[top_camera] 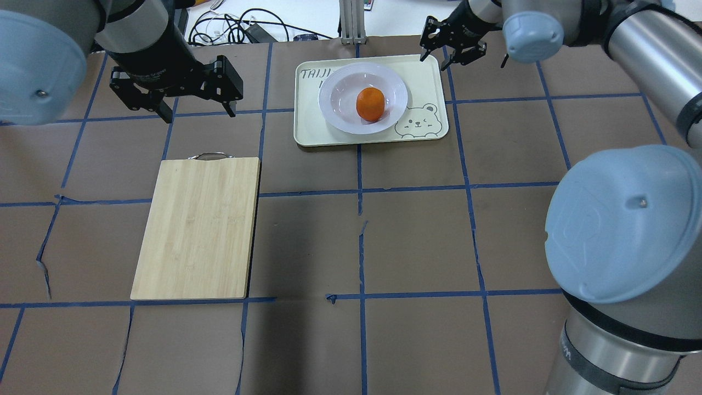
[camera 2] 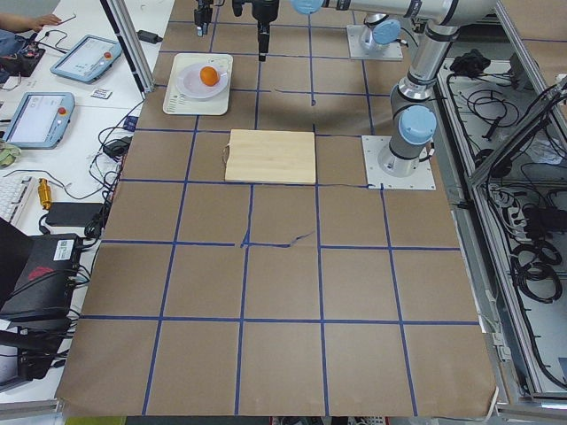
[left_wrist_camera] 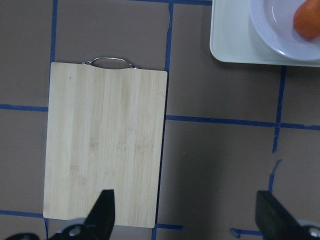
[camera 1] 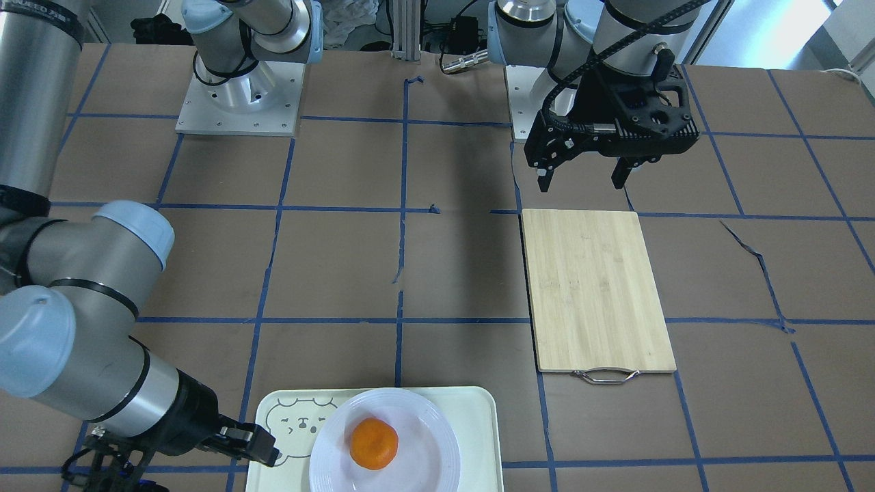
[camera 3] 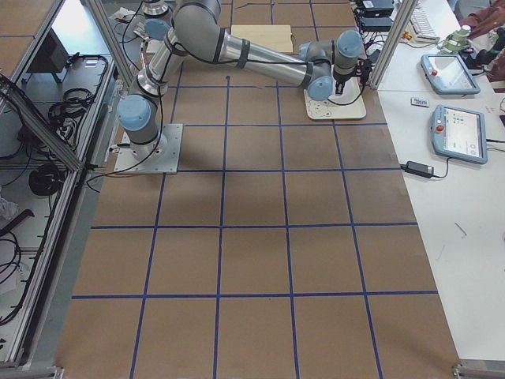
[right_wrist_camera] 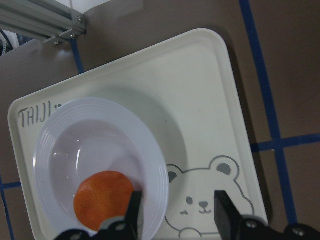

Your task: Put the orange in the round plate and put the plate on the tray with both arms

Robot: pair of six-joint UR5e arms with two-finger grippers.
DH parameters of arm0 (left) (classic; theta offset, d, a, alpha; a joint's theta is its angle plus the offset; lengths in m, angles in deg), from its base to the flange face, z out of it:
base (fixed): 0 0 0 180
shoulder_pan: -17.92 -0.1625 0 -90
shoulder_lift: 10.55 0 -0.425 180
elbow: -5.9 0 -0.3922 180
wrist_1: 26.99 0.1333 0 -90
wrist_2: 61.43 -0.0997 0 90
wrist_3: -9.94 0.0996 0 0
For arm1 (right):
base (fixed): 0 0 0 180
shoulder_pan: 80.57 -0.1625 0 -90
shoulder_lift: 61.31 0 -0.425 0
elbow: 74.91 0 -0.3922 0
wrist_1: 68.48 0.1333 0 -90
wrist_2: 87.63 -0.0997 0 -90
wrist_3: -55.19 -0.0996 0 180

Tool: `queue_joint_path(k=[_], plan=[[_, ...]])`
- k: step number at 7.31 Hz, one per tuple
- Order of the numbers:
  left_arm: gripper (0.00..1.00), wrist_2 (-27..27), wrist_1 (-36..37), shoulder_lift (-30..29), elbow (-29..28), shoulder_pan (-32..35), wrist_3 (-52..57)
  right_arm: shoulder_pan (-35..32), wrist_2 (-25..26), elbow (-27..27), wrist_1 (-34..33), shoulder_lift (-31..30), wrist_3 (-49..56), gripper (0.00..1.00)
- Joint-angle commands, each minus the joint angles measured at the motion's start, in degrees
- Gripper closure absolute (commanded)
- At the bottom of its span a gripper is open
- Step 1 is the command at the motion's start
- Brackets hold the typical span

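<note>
The orange [top_camera: 370, 104] sits in the sunken centre of the round plate [top_camera: 337, 104], and the plate rests on the cream tray [top_camera: 428, 82] with the bear face. My right gripper [top_camera: 433, 61] hovers open above the tray's far right corner, apart from plate and tray; in its wrist view its fingers [right_wrist_camera: 134, 210] frame the plate's rim [right_wrist_camera: 100, 150] and the bear drawing, with the orange [right_wrist_camera: 102, 197] just to the side. My left gripper [top_camera: 198, 112] hangs open and empty high above the table by the cutting board, well left of the tray.
A bamboo cutting board [top_camera: 197, 227] with a metal handle lies on the left half of the brown, blue-taped table. The arm bases [camera 1: 239, 102] stand at the robot's edge. Cables and tablets lie off the table's far side.
</note>
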Motion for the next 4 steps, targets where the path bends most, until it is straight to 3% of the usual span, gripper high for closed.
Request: queue_joint_path(k=[1,2,3,4], plan=[[0.00,-0.09,-0.20,0.10,-0.06,0.04,0.00,-1.45,9.83,-3.65,16.42,-6.05,1.23,0.42],[0.00,-0.09,-0.38,0.10,-0.14,0.04,0.00,-4.59,16.73,-3.65,20.74,-8.44,1.23,0.42],[0.00,-0.09,-0.38,0.10,-0.15,0.04,0.00,-6.54,19.50,-2.69,26.96,-11.60,1.49,0.40],[0.00,-0.09,-0.38,0.10,-0.15,0.04,0.00,-6.65,19.09,-0.33,30.76,-16.68,3.93,0.31]])
